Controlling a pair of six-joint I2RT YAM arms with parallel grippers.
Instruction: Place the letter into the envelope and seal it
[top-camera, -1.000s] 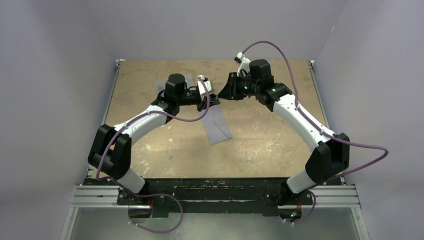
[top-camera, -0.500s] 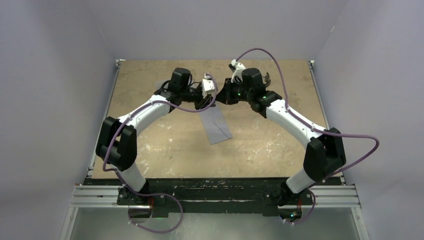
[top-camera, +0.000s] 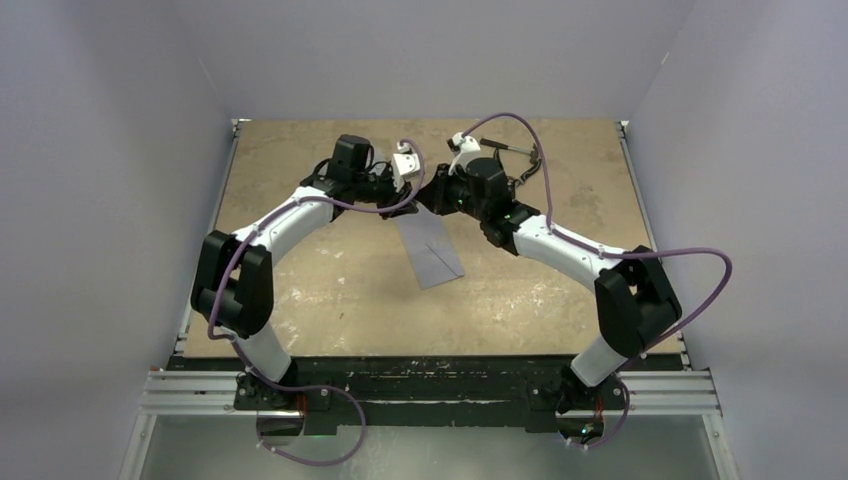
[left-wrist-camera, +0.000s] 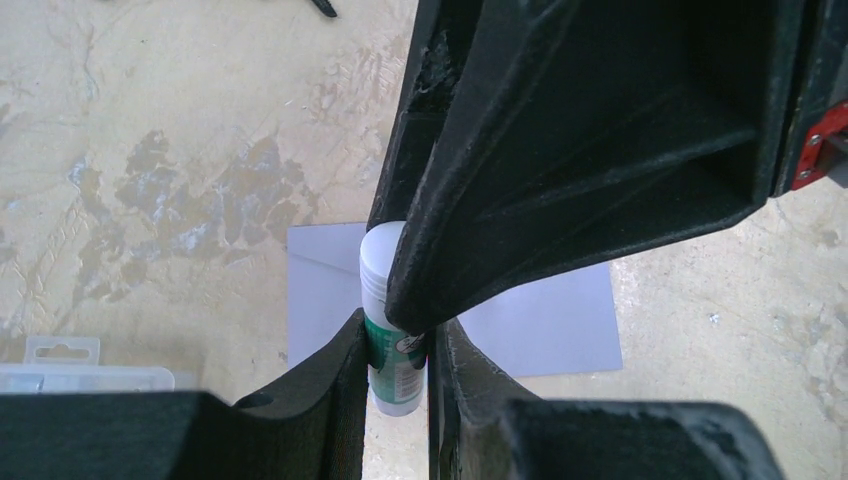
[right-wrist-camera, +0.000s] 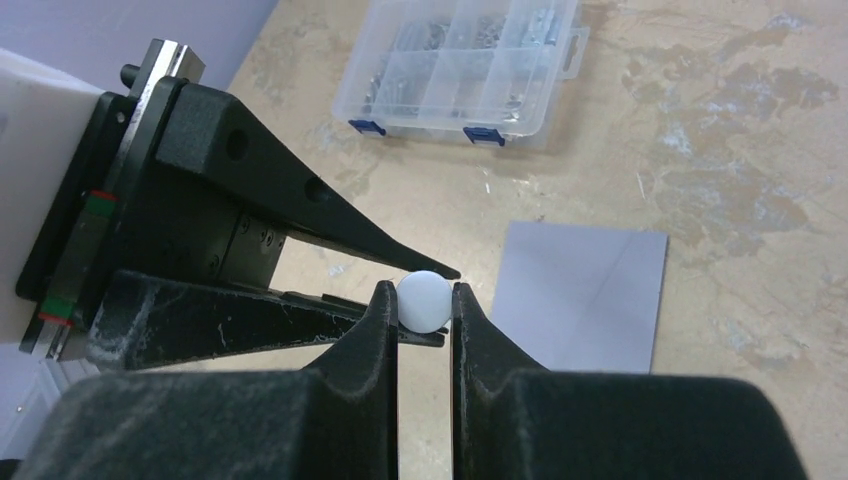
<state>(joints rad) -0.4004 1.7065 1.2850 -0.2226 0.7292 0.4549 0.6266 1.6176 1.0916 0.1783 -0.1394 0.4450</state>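
So our left gripper (left-wrist-camera: 396, 338) is clamped on the glue stick (left-wrist-camera: 398, 362) and our right gripper (right-wrist-camera: 423, 300) is pinching its white cap (left-wrist-camera: 378, 260), right above the envelope (top-camera: 432, 248) lying flat on the table (top-camera: 300, 290). We reckon that's to pull the cap off for sealing. Can't see the letter anywhere, maybe it's inside

Top cam: high, behind arm bases, looks down over whole table (top-camera: 560, 270). L+R wrist cams: close, angled down at table. All 3 share envelope (top-camera: 432, 250).
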